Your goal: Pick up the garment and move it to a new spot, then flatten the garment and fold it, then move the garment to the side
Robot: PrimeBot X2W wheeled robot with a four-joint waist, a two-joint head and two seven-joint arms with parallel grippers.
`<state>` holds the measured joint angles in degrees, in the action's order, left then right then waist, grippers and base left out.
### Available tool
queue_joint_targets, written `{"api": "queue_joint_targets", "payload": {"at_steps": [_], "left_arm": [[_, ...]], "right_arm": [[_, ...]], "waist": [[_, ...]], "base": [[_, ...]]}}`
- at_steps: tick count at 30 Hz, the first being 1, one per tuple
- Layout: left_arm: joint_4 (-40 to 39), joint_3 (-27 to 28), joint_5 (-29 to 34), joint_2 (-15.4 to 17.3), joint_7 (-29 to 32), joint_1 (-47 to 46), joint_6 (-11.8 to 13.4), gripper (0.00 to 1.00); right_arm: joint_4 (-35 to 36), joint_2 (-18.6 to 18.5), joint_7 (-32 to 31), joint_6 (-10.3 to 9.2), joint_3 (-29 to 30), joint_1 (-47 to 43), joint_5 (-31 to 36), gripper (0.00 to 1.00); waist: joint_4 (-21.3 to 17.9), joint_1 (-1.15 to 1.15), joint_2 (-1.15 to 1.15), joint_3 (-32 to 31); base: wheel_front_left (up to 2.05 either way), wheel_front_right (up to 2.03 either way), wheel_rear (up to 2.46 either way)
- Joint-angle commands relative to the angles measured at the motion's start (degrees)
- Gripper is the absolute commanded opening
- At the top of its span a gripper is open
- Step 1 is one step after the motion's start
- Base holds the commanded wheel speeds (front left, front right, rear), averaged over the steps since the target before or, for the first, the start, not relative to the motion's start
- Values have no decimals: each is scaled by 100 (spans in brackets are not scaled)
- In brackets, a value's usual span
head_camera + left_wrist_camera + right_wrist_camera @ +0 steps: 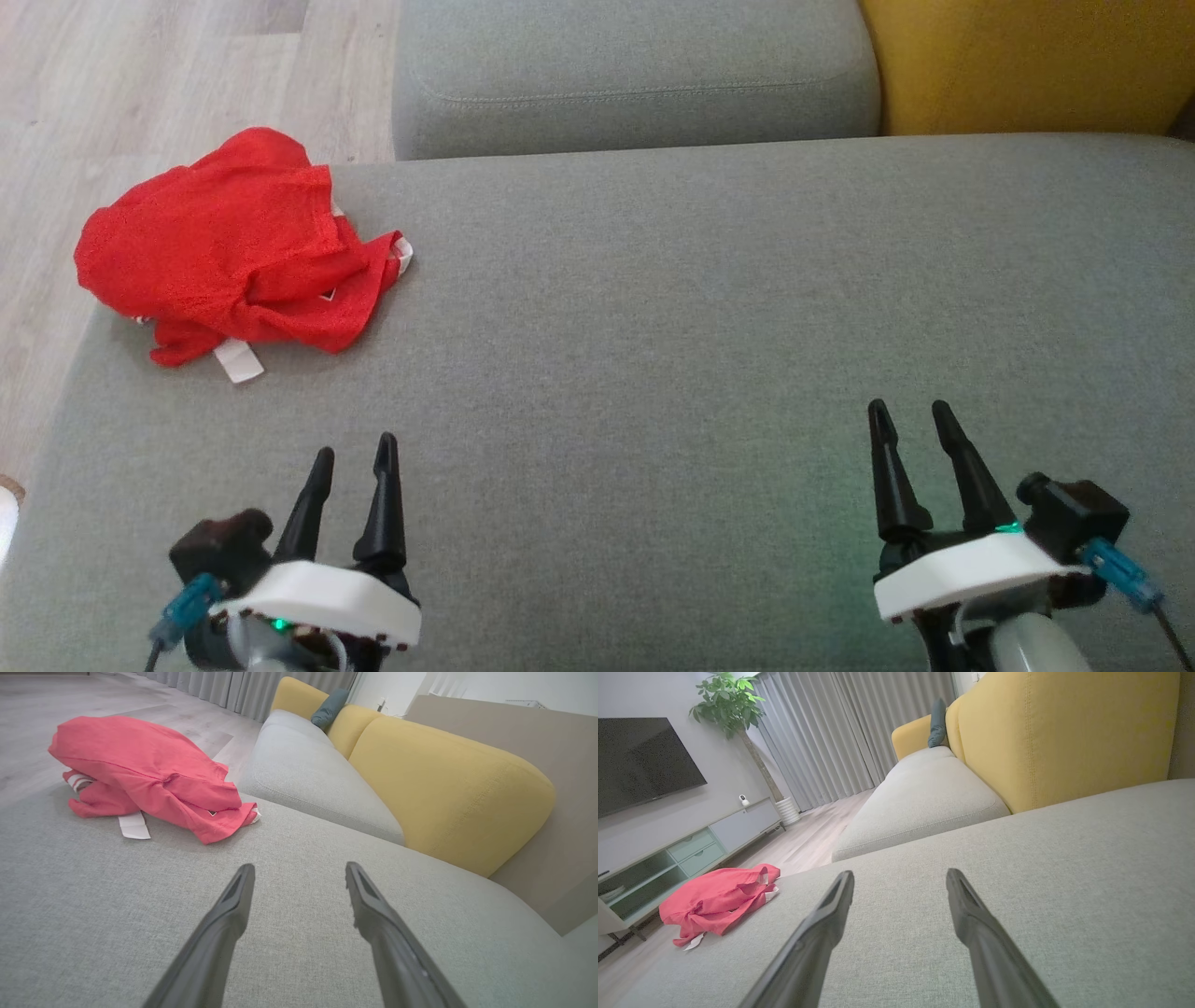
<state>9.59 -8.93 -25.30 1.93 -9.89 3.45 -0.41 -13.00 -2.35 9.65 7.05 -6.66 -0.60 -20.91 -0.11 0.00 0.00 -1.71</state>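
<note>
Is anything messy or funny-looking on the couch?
Yes. The red garment is scrunched up in a lumpy heap at the far left corner of the grey cushion, right by its edge. It is not spread flat, and a white tag sticks out from underneath. Nothing else looks odd.

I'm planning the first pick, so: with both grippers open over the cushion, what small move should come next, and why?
Probably reach the left gripper forward and leftward toward the red garment. It lies crumpled and untouched at the far left corner of the grey cushion, much nearer the left gripper than the right gripper, and both stand open, holding nothing.
</note>
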Motion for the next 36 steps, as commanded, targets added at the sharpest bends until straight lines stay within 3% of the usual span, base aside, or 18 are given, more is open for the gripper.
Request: {"api": "queue_joint_targets", "payload": {"at_steps": [1,27,36], "left_arm": [[-196,76,210,77,-86,-174,27,100],[-296,-118,1732,95,-505,-128,229,100],[-233,-105,1675,95,-511,-135,233,100]], "right_arm": [[240,-43,107,35,-123,260,205,100],[391,-53,529,44,-312,265,1894,100],[288,-53,535,44,-144,286,1709,100]], "waist": [[1,0,0,0],[6,0,0,-37],[11,0,0,-38]], "base": [[0,0,0],[0,0,0],[0,0,0]]}}
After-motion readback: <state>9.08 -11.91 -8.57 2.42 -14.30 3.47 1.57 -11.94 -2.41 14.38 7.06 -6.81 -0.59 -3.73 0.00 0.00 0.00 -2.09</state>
